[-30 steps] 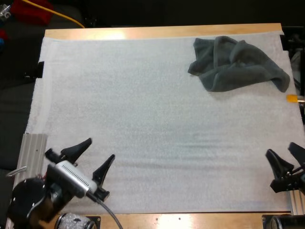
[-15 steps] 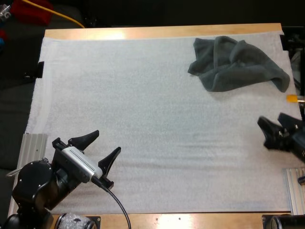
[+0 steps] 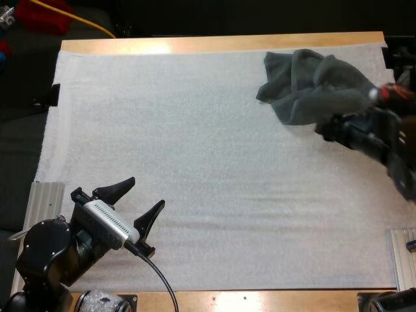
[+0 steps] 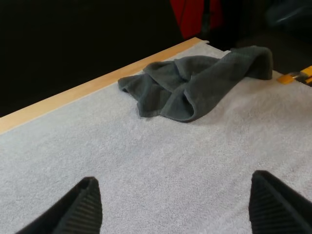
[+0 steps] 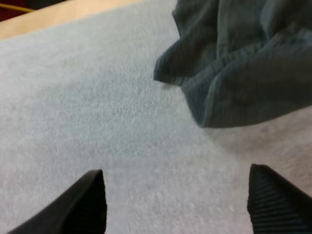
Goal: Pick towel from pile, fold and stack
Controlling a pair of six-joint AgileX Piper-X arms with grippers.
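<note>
Hovering wide open just below the crumpled towel (image 3: 305, 81) in the upper right, the right jaws are nearer; the left jaws, also wide, sit lower left.

- The high camera sits behind the 2 arms and faces forward and down, far enough off to take in nearly all of the wooden tabletop (image 3: 214, 44) and the white fibrous mat (image 3: 195, 143).
- The left wrist camera sits just behind the left hand (image 4: 173, 178), high over the mat. It faces across the mat toward the far edge, with the crumpled dark grey-green cloth towel (image 4: 195, 83) well ahead of it.
- The right wrist camera sits just behind the right hand (image 5: 175, 170), tilted more steeply down and close to the same towel.
- All 3 views share that towel and the mat beside it.
</note>
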